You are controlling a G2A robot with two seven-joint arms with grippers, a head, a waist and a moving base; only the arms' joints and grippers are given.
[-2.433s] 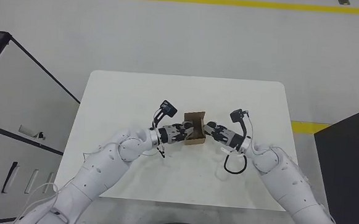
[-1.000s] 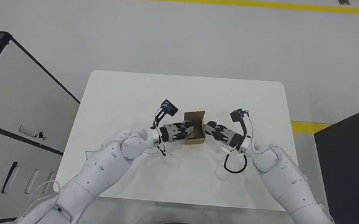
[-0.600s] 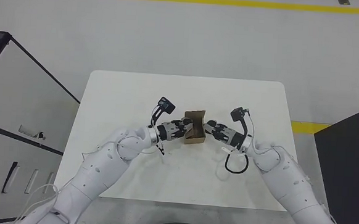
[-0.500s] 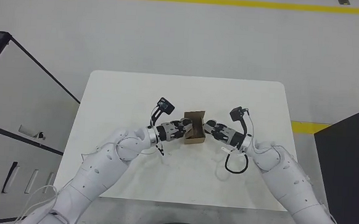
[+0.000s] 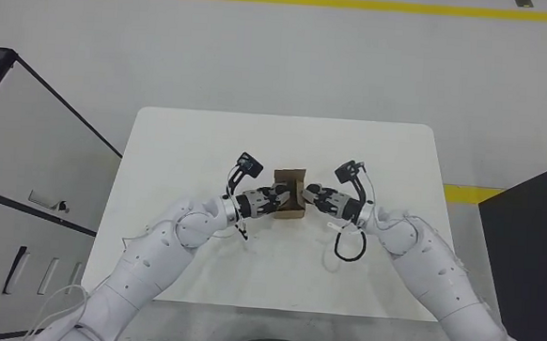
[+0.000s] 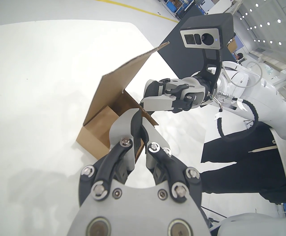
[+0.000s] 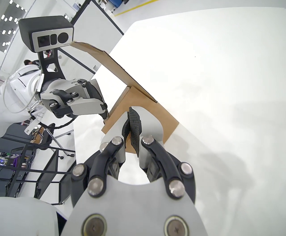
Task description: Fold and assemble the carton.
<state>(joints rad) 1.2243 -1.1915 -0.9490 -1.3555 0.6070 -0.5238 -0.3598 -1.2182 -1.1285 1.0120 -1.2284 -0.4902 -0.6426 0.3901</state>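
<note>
Left end effector (image 6: 139, 127) apparently pinches carton (image 6: 112, 88).

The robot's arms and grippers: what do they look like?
White, rounded arm shells. The left gripper and right gripper are silver-grey metal with black linkages, bare screws and black textured pads. A black boxy camera sits on a black bracket above the right wrist, where a black cable loops.

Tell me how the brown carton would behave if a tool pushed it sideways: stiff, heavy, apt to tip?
Probably light: the carton is small, open and looks empty. Its thin cardboard walls likely flex where the left tool and right tool pinch them. The raised flap would probably swing at its fold rather than resist.
</note>
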